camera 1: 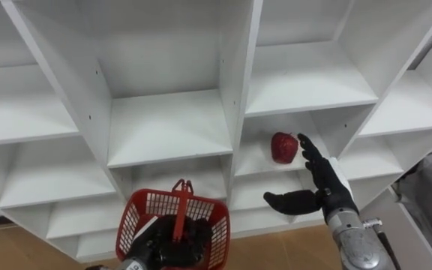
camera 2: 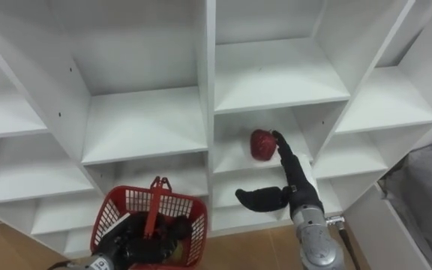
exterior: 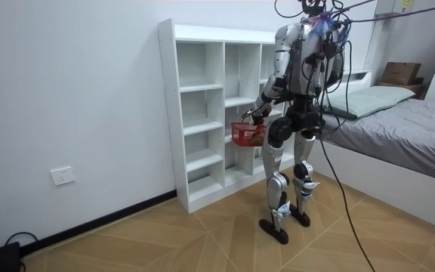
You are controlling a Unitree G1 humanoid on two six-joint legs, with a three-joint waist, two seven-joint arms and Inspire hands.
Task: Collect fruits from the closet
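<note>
**Open right hand at the red fruit in the closet**

The robot stands upright on the wooden floor, facing the white closet [camera 1: 169, 124]. A red fruit [camera 1: 283, 147] lies alone on a shelf in the closet compartment just right of the closet's middle upright. The right hand [camera 1: 330, 191] reaches into that compartment with its fingers straight and its thumb spread wide, holding nothing. Its fingertips [camera 1: 304, 142] are just beside the fruit's right side; whether they touch it I cannot tell. Lower, in front of the closet's bottom shelves, the left hand [camera 1: 160, 244] carries a red basket [camera 1: 156, 204], with dark fingers curled around its handle and gripping it. The basket's handle stands upright. A bed [exterior: 399, 128] stands beside the closet, on the room view's right.
</note>
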